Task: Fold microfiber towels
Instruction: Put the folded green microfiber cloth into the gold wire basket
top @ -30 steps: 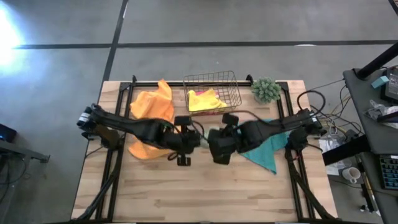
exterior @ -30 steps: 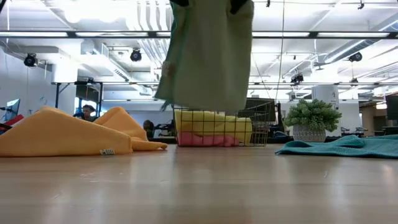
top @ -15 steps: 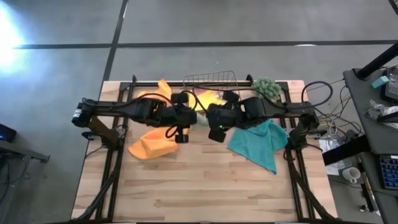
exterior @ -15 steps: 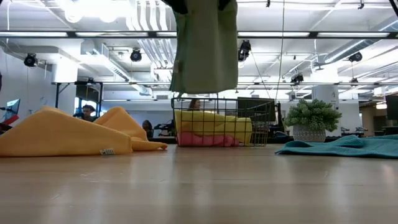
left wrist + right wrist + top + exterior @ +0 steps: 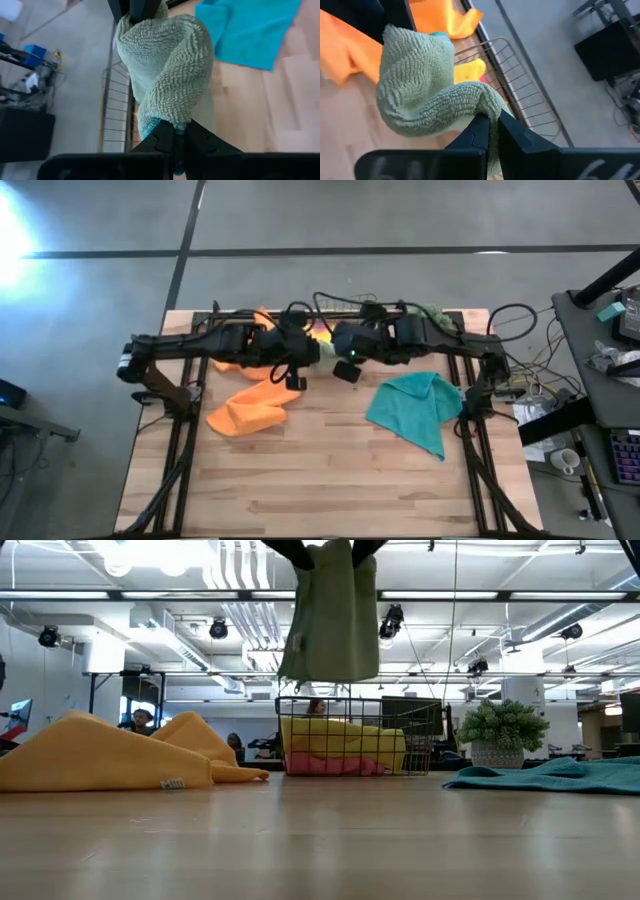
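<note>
**Green towel carried over the basket**

Wooden worktop (image 5: 330, 480) under bright workshop lights is seen from above, with a wire basket (image 5: 350, 745) at its far edge. Over the last second both arms have been swung from mid-worktop back toward that edge. The left end effector (image 5: 177, 134) and the right end effector (image 5: 491, 123) are now held side by side above the basket, each pressed together on an edge of the light green towel (image 5: 330, 620). The cloth is hung between and below them, clear of the wood, and has been carried farther from the low camera. By this, the folding of this towel is judged finished or nearly so, with a drop into the basket the likely step in hand.

Counted now:
- One light green towel, pinched by both end effectors.
- Two orange towels: one orange towel (image 5: 248, 407) loose just ahead of the left end effector, another orange towel (image 5: 232, 352) partly hidden under the left arm.
- One teal towel (image 5: 415, 408) crumpled ahead of the right end effector.
- One yellow towel (image 5: 345, 738) and one pink towel (image 5: 330, 765) stacked in the basket, directly below the end effectors.
- One small plant (image 5: 502, 732) beside the basket.

Three towels are judged unfolded.
</note>
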